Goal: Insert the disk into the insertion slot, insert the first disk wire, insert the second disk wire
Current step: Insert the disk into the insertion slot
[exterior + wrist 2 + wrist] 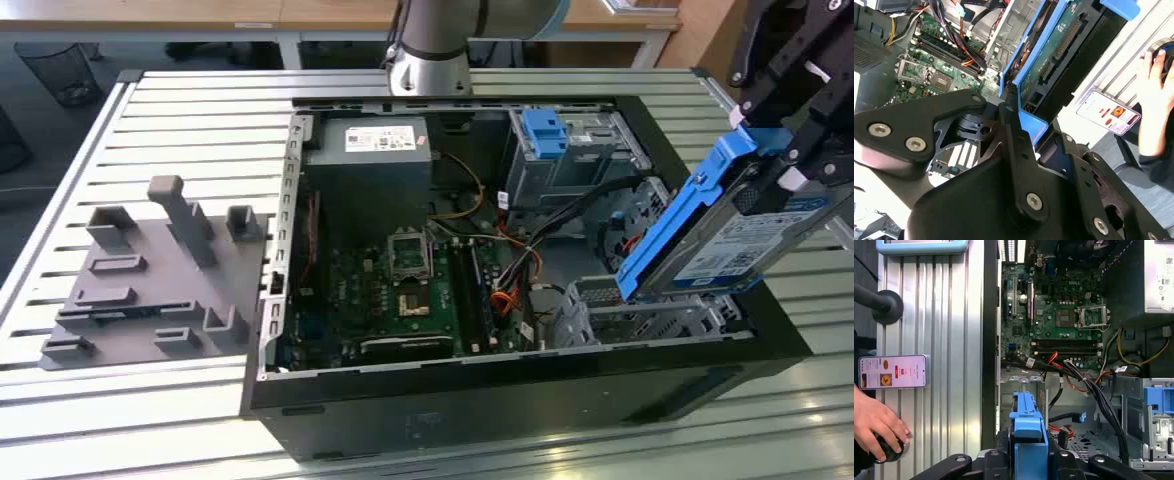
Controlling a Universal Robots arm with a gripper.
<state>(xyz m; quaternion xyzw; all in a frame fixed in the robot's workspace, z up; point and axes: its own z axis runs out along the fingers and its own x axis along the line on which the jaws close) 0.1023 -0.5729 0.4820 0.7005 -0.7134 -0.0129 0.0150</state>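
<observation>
Gripper (pixel 1028 464) jaws pinch the disk (pixel 742 228) by its blue carrier. It hangs nearly upright, lower end over the insertion slot (pixel 647 318). Judgement: square the carrier to the slot, go slowly, avoid the cables (pixel 1090 386).

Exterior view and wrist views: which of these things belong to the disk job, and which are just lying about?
Job in hand:
the disk, held in the gripper
the insertion slot

Lying about:
grey fixture plate
phone
a person's hand
mesh bin
</observation>
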